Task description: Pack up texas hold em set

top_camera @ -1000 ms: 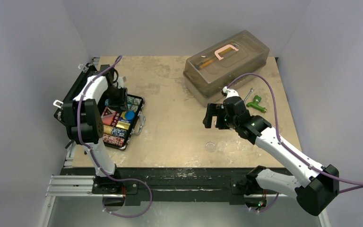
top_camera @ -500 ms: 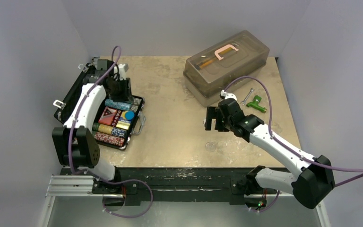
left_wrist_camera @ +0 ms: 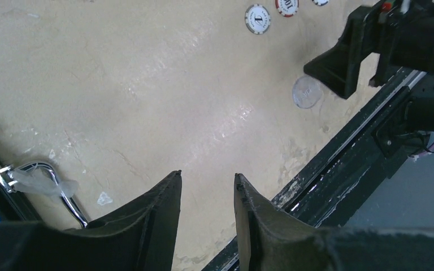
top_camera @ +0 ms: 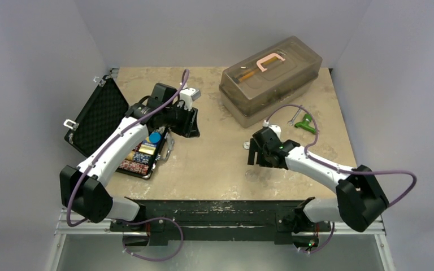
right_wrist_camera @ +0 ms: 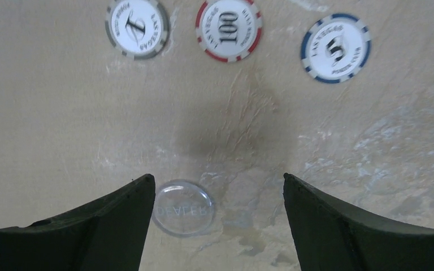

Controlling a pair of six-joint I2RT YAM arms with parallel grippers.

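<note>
The right gripper (right_wrist_camera: 217, 180) is hovering, spread wide, over the dealer button (right_wrist_camera: 182, 208) near the front edge of the table (top_camera: 215, 152). The left gripper (left_wrist_camera: 206, 176) is hanging narrowly parted, empty, beside the case (top_camera: 96, 116).

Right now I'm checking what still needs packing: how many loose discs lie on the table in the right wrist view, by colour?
Grey-edged chip: 1
Red-edged chip: 1
Blue-edged chip: 1
Clear dealer button: 1
Total: 4
</note>
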